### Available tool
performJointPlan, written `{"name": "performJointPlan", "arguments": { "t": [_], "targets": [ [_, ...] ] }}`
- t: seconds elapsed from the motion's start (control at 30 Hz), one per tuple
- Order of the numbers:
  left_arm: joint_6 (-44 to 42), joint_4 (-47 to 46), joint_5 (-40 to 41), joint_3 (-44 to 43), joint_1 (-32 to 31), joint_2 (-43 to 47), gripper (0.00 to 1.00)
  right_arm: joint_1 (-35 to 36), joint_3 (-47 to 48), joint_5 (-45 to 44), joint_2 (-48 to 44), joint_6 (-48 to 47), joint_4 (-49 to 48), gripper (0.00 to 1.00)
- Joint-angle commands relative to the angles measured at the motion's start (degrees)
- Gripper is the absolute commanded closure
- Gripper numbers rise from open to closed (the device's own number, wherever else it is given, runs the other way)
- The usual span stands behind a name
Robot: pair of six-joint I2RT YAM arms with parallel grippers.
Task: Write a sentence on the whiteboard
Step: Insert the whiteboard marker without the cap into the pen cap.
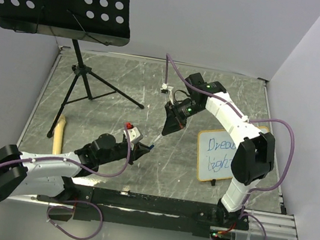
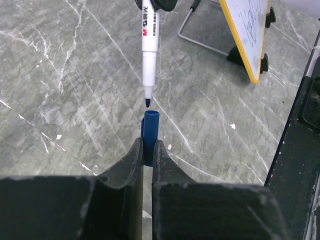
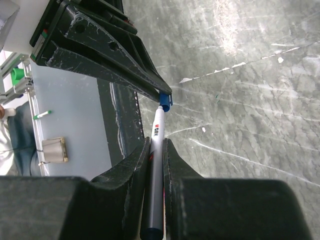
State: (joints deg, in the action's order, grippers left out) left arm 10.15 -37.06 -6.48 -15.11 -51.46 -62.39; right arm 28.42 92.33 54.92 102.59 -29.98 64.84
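now, left pincer (image 2: 148, 146) tight around a stubby blue cap (image 2: 150, 125), right pincer (image 3: 156, 145) tight around a slim white marker (image 3: 158, 127)

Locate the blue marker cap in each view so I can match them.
Top external: blue cap, a tiny speck at centre, at the left gripper's tips.
Left wrist: centre, pinched in its jaws, below the marker's tip.
Right wrist: upper centre, just beyond the marker's tip.
Shared landmark: the left gripper holding it.

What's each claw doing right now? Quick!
Left claw: closed, holding the blue marker cap.
Right claw: closed, holding the uncapped marker.
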Motion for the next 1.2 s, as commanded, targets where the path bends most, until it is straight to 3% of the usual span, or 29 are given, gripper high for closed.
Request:
{"name": "performJointPlan", "arguments": {
  "t": [0.0,1.17],
  "targets": [
    [-0.6,-3.5,-1.3,0.0,-0.2,0.2,0.97,0.4,1.8,1.1,0.7,-1.5,0.6,1.00],
    [1.1,-4.2,0.2,0.3,-0.2,1.1,0.97,1.3,0.3,-1.2,1.0,-1.2,0.4,1.00]
  ]
}}
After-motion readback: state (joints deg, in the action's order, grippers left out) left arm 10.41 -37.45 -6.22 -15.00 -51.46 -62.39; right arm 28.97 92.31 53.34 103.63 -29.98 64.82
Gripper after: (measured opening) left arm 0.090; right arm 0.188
